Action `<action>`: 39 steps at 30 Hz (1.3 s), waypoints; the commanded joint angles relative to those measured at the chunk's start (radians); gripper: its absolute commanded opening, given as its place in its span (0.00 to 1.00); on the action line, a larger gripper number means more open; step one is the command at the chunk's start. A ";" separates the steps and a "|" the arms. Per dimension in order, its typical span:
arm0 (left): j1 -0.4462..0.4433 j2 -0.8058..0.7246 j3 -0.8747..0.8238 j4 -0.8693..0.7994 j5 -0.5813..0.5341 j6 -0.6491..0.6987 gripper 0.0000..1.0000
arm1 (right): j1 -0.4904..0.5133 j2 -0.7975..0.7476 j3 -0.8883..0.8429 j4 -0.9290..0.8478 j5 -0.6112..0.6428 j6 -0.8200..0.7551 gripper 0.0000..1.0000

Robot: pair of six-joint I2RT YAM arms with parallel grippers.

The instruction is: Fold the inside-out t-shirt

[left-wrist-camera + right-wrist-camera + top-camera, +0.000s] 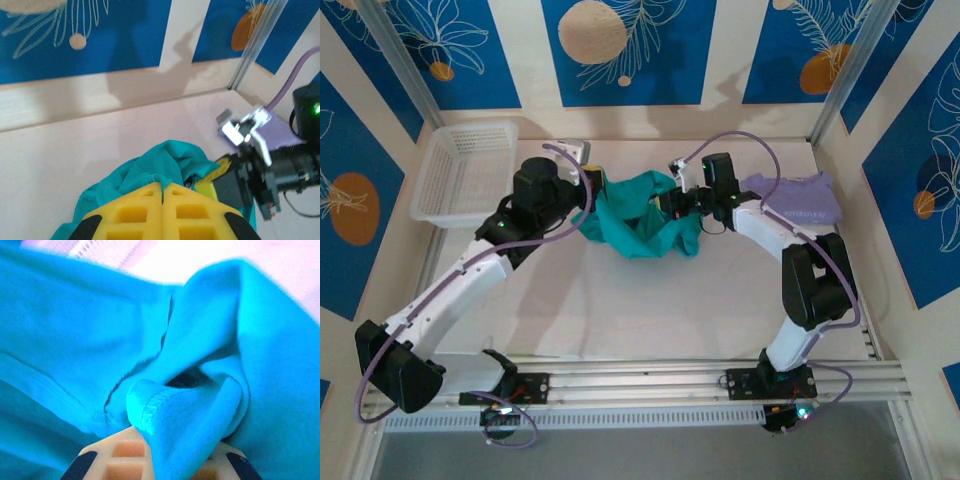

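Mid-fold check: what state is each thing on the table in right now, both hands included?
Teal-green cloth t-shirt: bunched up, not folded, gripped on both sides.
Left hand: shut, pinching the t-shirt's left edge.
Right hand: shut, with a hemmed fold of the t-shirt between its fingers.
Pale lavender cloth shirt: folded, lying flat at the far right.
White plastic mesh basket: upright at the far left, nothing seen inside.
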 commanded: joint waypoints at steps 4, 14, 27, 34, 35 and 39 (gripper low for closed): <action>0.005 0.029 -0.069 0.103 0.094 -0.030 0.00 | -0.006 -0.030 -0.021 0.198 -0.212 0.144 0.00; 0.205 0.113 -0.224 0.091 -0.100 -0.226 0.00 | -0.037 -0.164 -0.104 0.186 -0.241 0.059 0.00; 0.081 0.111 -0.373 0.160 -0.050 0.009 0.60 | -0.010 -0.111 -0.106 0.109 -0.233 -0.041 0.00; -0.050 0.186 -0.323 0.248 0.177 0.133 0.68 | -0.007 -0.101 -0.105 0.100 -0.215 -0.043 0.00; -0.053 0.200 -0.313 0.251 0.196 0.129 0.69 | -0.008 -0.103 -0.103 0.096 -0.214 -0.044 0.00; -0.057 0.272 -0.245 0.216 0.207 0.147 0.64 | -0.007 -0.115 -0.100 0.080 -0.213 -0.056 0.00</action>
